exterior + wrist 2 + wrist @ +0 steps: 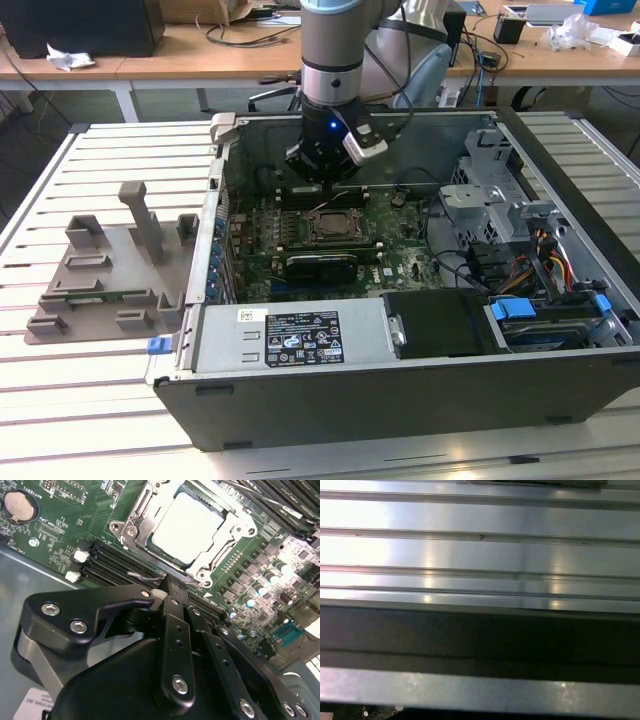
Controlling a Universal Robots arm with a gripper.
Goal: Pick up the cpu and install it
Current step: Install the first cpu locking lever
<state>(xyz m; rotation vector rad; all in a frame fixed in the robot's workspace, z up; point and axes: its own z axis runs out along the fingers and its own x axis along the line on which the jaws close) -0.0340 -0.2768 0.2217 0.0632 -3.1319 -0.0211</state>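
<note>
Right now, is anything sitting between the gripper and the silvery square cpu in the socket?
Nothing visible does. In the second wrist view the silvery-grey square cpu lies flat inside the open metal socket frame, its top bare. The black gripper sits just off the frame's edge, over the dark memory slots, not touching the chip.

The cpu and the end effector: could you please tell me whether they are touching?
Apart. In the second wrist view, the cpu sits in the socket while the end effector is off it, over green board.
</note>
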